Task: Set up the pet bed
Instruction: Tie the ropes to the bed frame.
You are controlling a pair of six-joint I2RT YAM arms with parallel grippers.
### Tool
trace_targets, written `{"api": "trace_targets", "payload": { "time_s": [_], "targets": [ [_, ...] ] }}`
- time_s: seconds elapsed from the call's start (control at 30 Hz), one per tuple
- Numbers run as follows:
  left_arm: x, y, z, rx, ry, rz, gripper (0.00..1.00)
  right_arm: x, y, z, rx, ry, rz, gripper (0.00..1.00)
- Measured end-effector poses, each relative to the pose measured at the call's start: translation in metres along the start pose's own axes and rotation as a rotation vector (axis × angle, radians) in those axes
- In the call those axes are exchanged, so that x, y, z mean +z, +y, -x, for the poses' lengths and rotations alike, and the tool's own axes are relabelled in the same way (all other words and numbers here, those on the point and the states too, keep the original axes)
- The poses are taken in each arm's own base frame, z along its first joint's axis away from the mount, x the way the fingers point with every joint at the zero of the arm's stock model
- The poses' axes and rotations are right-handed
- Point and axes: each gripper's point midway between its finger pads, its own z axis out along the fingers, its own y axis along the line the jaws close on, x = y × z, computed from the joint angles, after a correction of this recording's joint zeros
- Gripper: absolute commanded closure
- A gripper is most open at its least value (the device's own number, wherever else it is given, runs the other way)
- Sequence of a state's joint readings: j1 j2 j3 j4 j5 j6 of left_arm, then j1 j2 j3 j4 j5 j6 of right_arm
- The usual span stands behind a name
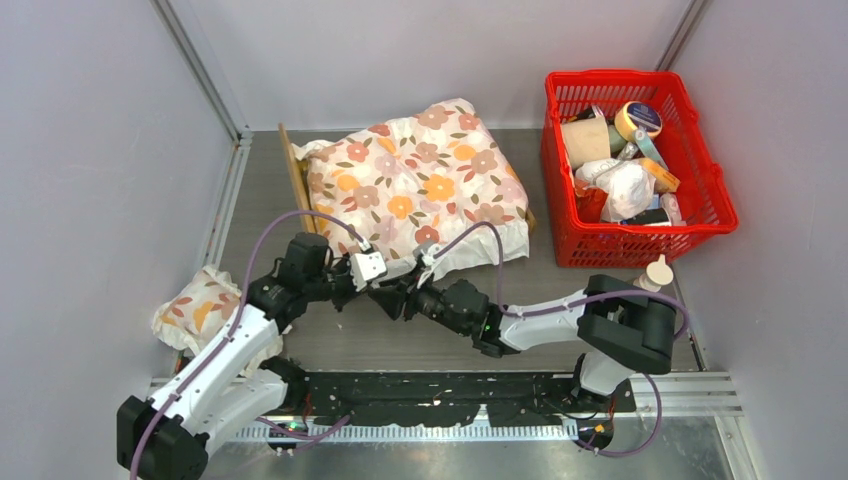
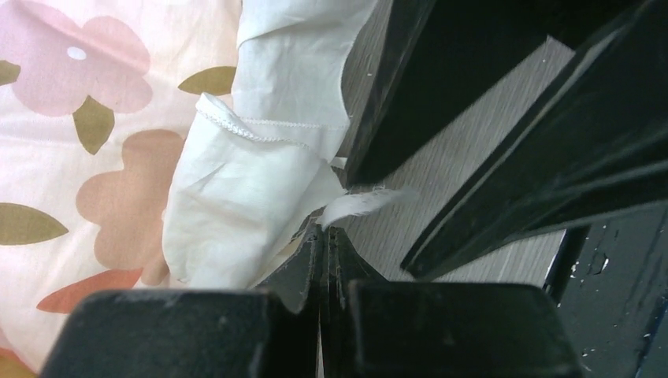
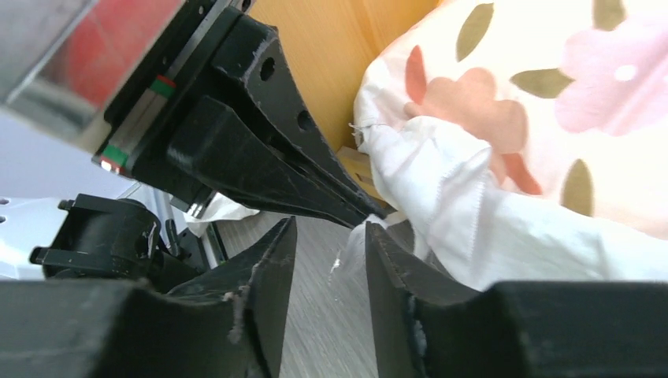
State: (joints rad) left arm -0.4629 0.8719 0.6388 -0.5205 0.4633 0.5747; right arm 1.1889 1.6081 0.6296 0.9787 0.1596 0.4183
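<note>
One pet bed (image 1: 296, 178) stands at the back middle of the grey table (image 1: 350, 345). Only its light-wood headboard shows, at the left side. The rest lies under one large floral cushion (image 1: 420, 180) that covers the frame and hangs over its near edge.

A second, small floral pillow (image 1: 200, 305) lies apart at the table's left edge, beside the left arm. One red basket (image 1: 700, 190) sits at the back right, well apart from the bed. It is filled with mixed items, among them a roll of tape (image 1: 637, 118). One small white bottle (image 1: 657, 272) stands just in front of it.

Both arms meet at the cushion's near edge. The left gripper (image 2: 327, 234) has its fingers pressed together, pinching the cushion's white hem at their tips. The right gripper (image 3: 329, 228) is just beside it with its two fingers spread. A gap shows between them, and the white fabric lies next to the right-hand finger, ungripped.
</note>
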Motion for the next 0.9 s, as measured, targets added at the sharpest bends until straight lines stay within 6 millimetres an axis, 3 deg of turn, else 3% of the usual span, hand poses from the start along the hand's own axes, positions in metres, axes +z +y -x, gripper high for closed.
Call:
{"api": "trace_targets", "payload": {
  "time_s": [0.13,0.33,0.57,0.9],
  "targets": [
    [-0.001,-0.003,0.005,-0.036,-0.022,-0.006,1.00,-0.016,-0.009,0.008,-0.036,-0.063,-0.014,0.48],
    [-0.004,-0.004,0.008,-0.078,-0.042,-0.005,1.00,-0.037,-0.030,-0.005,-0.106,-0.133,-0.030,0.59],
    [-0.005,-0.004,0.009,-0.100,-0.051,-0.002,1.00,-0.025,-0.037,-0.043,-0.209,-0.076,-0.019,0.52],
    [-0.007,-0.003,0.010,-0.097,-0.056,0.004,1.00,0.011,-0.019,-0.038,-0.264,-0.132,0.013,0.52]
  ]
}}
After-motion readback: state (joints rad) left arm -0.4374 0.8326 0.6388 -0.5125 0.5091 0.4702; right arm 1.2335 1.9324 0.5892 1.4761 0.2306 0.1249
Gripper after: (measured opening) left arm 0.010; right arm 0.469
